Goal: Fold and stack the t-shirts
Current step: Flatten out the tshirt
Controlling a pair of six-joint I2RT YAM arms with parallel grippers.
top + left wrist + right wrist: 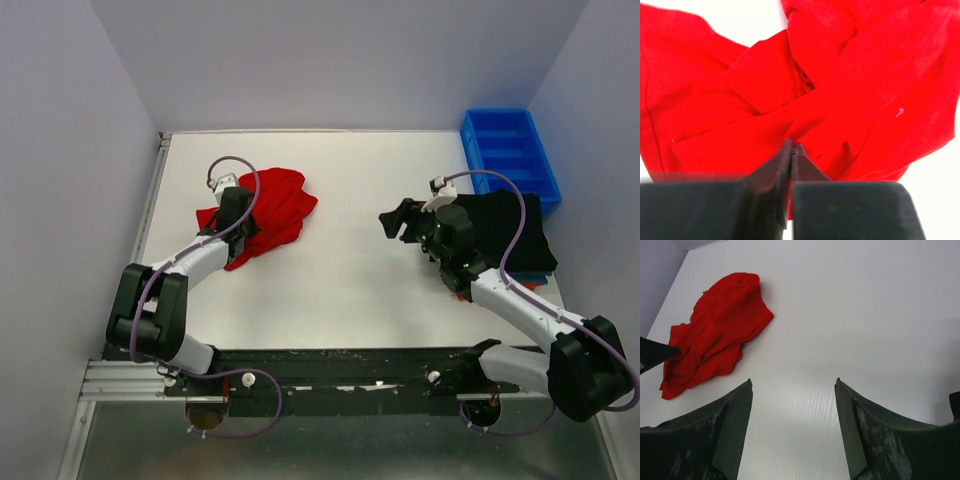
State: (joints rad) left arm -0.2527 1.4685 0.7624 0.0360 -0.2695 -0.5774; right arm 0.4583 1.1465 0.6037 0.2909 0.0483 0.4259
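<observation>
A crumpled bright red t-shirt (265, 215) lies on the left of the white table (350, 280). My left gripper (236, 212) sits on its left part. In the left wrist view its jaws (791, 146) are pressed together at a fold of the red t-shirt (850, 90), pinching cloth. My right gripper (398, 220) is open and empty above bare table, just left of a stack of folded t-shirts: black (505, 235) on top, blue edge (538, 278) and orange edge (460, 296) below. In the right wrist view the open gripper (793, 385) faces the red t-shirt (715, 335).
A blue plastic bin (510, 150) stands at the back right corner, behind the folded stack. Grey walls close the table on the left, back and right. The right arm lies over the front of the stack.
</observation>
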